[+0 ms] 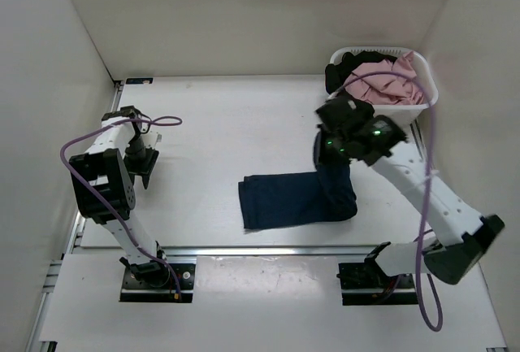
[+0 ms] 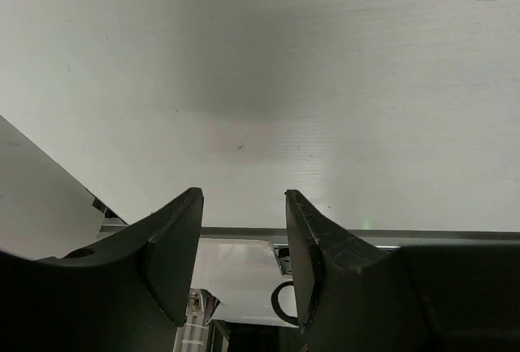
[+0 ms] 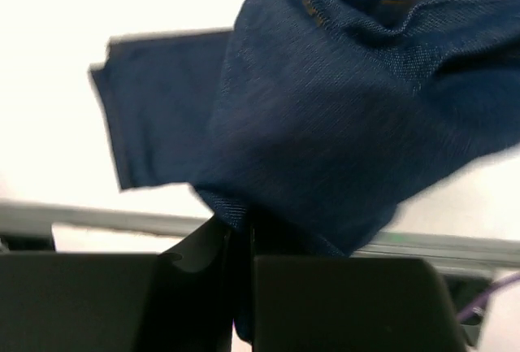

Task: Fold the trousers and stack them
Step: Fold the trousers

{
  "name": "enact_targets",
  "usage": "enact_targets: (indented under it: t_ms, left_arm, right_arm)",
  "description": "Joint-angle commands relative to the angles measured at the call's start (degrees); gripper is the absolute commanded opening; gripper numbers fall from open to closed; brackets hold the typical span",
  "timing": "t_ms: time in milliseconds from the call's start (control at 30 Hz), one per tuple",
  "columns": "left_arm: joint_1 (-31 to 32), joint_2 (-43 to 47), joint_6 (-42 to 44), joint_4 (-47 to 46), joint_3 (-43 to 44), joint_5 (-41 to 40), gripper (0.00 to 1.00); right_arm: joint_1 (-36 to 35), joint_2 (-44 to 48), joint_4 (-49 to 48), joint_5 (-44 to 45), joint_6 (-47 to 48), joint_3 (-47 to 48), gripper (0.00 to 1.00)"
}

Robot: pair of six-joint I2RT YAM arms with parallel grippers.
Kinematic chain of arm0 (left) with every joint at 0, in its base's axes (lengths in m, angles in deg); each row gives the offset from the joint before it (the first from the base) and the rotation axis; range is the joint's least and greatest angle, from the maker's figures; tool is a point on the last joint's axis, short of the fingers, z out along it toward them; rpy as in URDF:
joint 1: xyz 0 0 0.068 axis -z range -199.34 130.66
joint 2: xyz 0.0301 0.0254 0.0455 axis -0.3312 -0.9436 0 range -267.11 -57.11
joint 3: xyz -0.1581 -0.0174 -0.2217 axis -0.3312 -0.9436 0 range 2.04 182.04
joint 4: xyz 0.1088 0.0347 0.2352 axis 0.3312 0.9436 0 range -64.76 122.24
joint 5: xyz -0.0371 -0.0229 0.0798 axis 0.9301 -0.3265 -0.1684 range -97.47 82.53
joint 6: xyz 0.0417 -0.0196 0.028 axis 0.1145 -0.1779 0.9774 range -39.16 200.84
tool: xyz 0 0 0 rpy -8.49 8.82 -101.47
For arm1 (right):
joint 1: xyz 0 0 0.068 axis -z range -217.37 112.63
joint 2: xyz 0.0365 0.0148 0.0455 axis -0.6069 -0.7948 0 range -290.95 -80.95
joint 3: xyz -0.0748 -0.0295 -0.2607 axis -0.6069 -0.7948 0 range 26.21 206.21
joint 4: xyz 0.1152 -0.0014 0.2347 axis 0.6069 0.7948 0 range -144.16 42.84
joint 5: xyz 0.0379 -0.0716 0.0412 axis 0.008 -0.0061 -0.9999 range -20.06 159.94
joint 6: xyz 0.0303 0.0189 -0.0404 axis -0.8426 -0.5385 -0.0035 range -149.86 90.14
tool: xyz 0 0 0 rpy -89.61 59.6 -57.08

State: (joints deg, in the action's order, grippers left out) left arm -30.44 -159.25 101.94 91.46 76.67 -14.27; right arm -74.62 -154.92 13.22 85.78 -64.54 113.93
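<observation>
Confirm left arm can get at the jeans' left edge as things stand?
Probably yes. The left gripper hangs open over bare table, with nothing between it and the flat left edge of the trousers. The right gripper is shut on their lifted right end, away from that side. Reach itself unconfirmed.

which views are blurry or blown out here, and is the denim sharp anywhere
right wrist: table blown out to white, trousers smeared at the top right, weave crisp near the right gripper; left wrist: left gripper dark and soft-edged, faint shadow band on the table; top external: even light, sharp except for the blurred right arm and gripper.
</observation>
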Motion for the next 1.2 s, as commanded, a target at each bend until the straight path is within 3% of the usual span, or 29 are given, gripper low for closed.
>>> enact_targets:
  t_ms: [0,100,267,667,733,767,800,900,1000,1100,1167]
  left_arm:
    - [-0.95,2.92,0.96,0.23,0.52,0.74,0.57]
    - [-0.95,2.92,0.96,0.23,-0.01,0.74,0.57]
    - [-1.48,2.92,0.96,0.23,-0.54,1.27,0.57]
    - [-1.48,2.92,1.49,0.23,-0.54,1.27,0.57]
    - [-1.48,2.92,1.49,0.23,-0.54,1.27,0.57]
    - [-1.48,2.4,1.49,0.23,-0.54,1.27,0.57]
    - [-1.48,2.39,1.49,0.23,-0.54,1.27,0.57]
    - [-1.48,2.39,1.49,0.23,-0.02,1.27,0.57]
    - [-1.48,2.39,1.49,0.76,0.68,1.27,0.57]
    - [-0.87,3.0,2.1,1.28,3.22,1.97,0.57]
    - [0.54,4.06,4.11,1.81,5.34,3.37,0.57]
  right_arm:
    - [-6.32,-4.94,-5.29,-2.3,-5.14,-5.08,0.0]
    - [-11.51,-9.59,-11.63,-5.37,-5.67,-7.13,0.0]
    - [-18.2,-24.42,-10.69,-6.86,-1.2,10.39,0.0]
    - [-20.75,-47.83,-1.9,-19.16,5.94,28.37,0.0]
    - [-20.75,-48.62,-2.42,-23.46,7.6,28.38,0.08]
    - [-20.75,-49.24,-3.64,-25.13,8.3,28.38,0.17]
    - [-20.75,-49.25,-3.65,-26.37,8.92,28.38,0.37]
    - [-21.89,-49.25,-6.2,-28.84,12.87,30.04,0.63]
    - [-24.78,-47.14,-9.53,-29.72,17.61,31.62,0.76]
    - [-26.63,-42.33,-11.29,-28.5,21.05,32.25,0.78]
    - [-26.64,-37.93,-14.18,-26.04,19.92,27.44,0.81]
